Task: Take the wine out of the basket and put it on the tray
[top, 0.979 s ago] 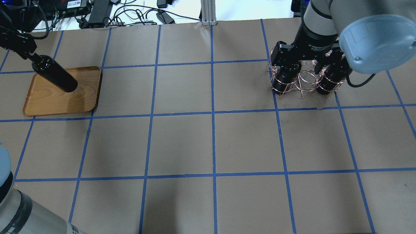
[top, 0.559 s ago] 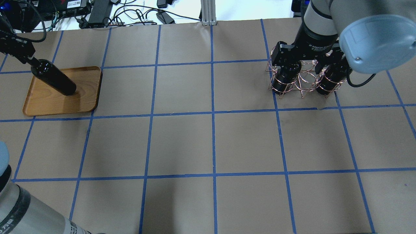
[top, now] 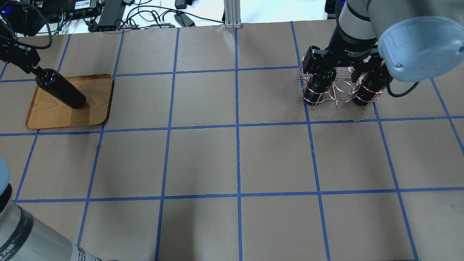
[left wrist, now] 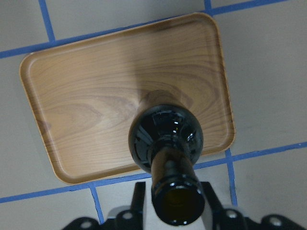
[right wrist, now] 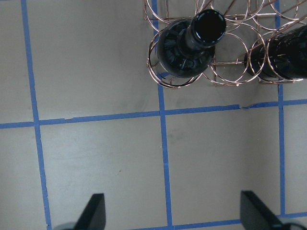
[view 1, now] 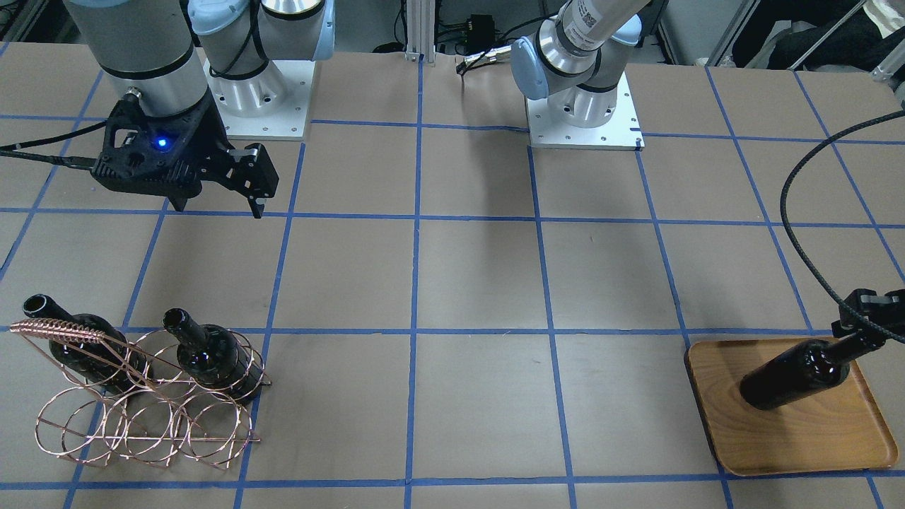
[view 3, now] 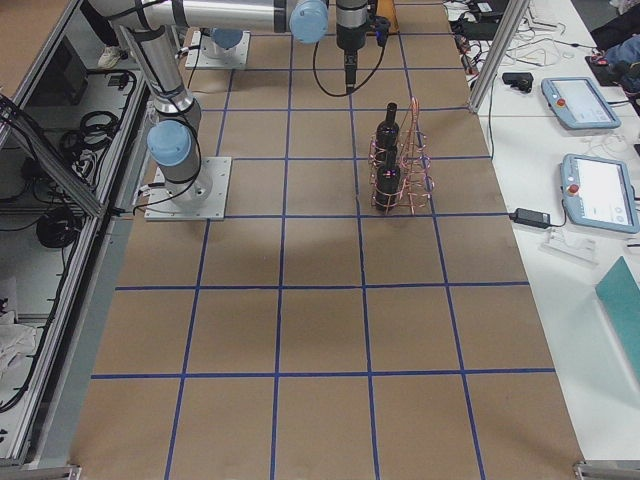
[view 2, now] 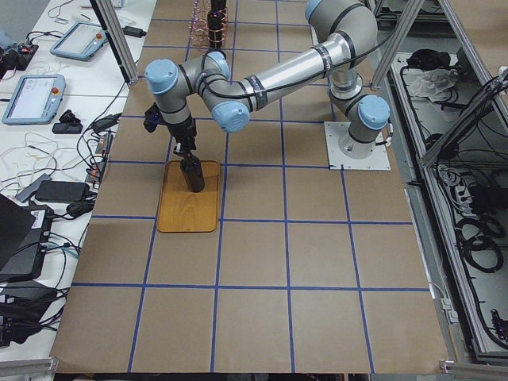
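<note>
Lowered: wine [top: 61,90] onto tray [top: 54,116]; basket [top: 342,87] well apart.

Brown-papered counter [top: 239,159], gridded with blue tape [top: 238,127].
The wooden tray [top: 54,116] lies flat near one end. The copper wire basket [view 1: 162,440] stands well apart at the other, both towards the side away from the robot.

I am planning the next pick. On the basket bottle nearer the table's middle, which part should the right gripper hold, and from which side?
Take the wine bottle by its narrow neck, just under the mouth, coming straight down from above. It stands upright, wire rings of the basket wrap its body, and only the neck rises free. The right gripper is open.
</note>
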You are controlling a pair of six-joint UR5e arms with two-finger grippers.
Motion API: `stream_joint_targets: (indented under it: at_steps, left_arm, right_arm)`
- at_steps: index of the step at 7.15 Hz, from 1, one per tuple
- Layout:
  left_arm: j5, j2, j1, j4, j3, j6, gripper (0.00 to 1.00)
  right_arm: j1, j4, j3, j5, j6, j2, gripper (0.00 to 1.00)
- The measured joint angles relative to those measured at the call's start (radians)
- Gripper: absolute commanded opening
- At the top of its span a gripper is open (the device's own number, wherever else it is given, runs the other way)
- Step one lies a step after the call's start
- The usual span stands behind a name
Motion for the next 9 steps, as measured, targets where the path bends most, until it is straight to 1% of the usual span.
stream_joint_targets:
  at_steps: [1, 3, 5, 6, 7, 8, 9]
  left_arm:
    - [0.000, 0.005, 0.002, 0.001, -0.003, 0.000, 0.74]
    - [0.003, 0.043, 0.000, -0.012, -0.005, -0.002, 0.74]
    - [-0.021, 0.131, -0.039, -0.109, -0.004, -0.038, 0.74]
    - [-0.043, 0.191, -0.094, -0.169, -0.004, -0.127, 0.77]
    - [-0.051, 0.243, -0.185, -0.210, -0.008, -0.271, 0.78]
    - [-0.051, 0.279, -0.302, -0.219, -0.025, -0.435, 0.80]
    - [-0.050, 0.304, -0.395, -0.204, -0.050, -0.551, 0.81]
  right_arm:
    - [0.000, 0.000, 0.000, 0.000, 0.001, 0.000, 1.00]
    - [0.000, -0.001, 0.000, 0.000, 0.000, 0.000, 1.00]
    - [0.000, 0.000, 0.000, 0.000, 0.000, 0.000, 1.00]
    - [0.000, 0.000, 0.000, 0.000, 0.000, 0.000, 1.00]
    - [0.000, 0.000, 0.000, 0.000, 0.001, 0.000, 1.00]
    - [0.000, 0.000, 0.000, 0.000, 0.003, 0.000, 1.00]
    - [0.000, 0.001, 0.000, 0.000, 0.004, 0.000, 1.00]
